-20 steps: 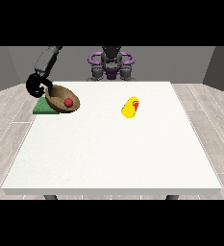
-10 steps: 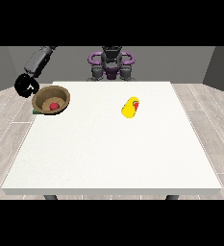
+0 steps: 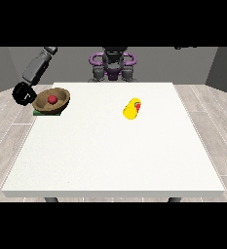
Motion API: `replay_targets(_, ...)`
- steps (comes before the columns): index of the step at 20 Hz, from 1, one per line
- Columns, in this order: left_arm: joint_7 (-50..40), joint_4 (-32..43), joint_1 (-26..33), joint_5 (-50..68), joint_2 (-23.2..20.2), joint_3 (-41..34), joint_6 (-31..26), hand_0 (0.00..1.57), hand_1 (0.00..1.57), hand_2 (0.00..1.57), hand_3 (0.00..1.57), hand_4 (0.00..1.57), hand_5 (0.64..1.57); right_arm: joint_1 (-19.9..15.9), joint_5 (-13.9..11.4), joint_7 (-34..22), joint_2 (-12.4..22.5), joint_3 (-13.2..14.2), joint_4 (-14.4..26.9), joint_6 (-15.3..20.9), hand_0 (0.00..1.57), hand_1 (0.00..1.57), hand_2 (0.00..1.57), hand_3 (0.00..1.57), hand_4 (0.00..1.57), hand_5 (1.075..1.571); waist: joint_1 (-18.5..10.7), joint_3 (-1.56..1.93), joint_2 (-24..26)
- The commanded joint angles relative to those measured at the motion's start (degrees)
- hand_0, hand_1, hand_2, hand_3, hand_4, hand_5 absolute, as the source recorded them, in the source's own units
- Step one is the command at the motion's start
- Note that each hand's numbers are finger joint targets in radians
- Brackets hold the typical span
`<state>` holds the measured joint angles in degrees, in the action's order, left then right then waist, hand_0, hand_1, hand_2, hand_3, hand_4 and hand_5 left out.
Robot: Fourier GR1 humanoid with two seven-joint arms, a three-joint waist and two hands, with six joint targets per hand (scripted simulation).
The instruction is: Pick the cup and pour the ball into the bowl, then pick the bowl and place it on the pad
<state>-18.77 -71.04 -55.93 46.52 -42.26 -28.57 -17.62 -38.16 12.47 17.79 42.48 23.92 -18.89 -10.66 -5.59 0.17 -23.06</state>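
Placement step, upper left: bowl [image 3: 51, 101] with ball [image 3: 52, 99] sits on pad [image 3: 46, 112]. Robot hand [image 3: 23, 93] state: cannot tell. Next, you withdraw.

White table [image 3: 115, 160] on grey plank floor [image 3: 217, 126]

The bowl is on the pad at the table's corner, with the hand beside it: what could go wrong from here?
1. The bowl looks tilted on the green pad, which lies at the table's far corner, close to the edge. If it slides, it may go off the table.
2. The hand is right against the bowl's rim. Pulling away sideways might drag or tip the bowl, and the red ball could roll out.
3. The yellow cup lies on its side and might roll.
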Motion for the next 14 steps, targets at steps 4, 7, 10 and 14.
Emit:
replay_targets(4,-3.83,-6.76,-0.35,4.10,-3.82,-1.80,1.44,0.00,0.00,0.00,0.00,0.00,1.566,-0.67,0.11,1.04,5.66,2.40,3.37,4.30,1.08,1.08,1.02,0.99,0.00,1.531,-1.21,0.01,-4.65)
replay_targets(7,-4.64,-10.27,0.58,4.53,-3.96,-1.83,3.48,0.00,0.00,0.00,0.00,0.00,1.563,-1.85,-0.17,1.76,7.48,2.36,3.02,3.50,0.62,0.62,0.60,0.87,0.00,1.493,-0.18,0.00,-4.33)
replay_targets(10,-3.97,-12.26,3.73,5.96,-4.33,-4.71,3.36,0.00,0.00,0.00,0.00,0.00,1.564,-1.81,2.21,2.96,8.86,4.86,4.03,0.51,0.25,0.25,0.35,0.06,0.00,1.428,-0.32,0.01,-6.42)
replay_targets(14,-4.40,-12.01,5.47,7.91,-3.16,-4.55,2.87,0.00,0.00,0.00,0.00,0.00,1.565,-2.73,1.89,0.55,8.49,4.03,3.75,-0.30,0.30,0.30,0.32,0.06,0.00,1.422,0.46,-0.07,-3.83)
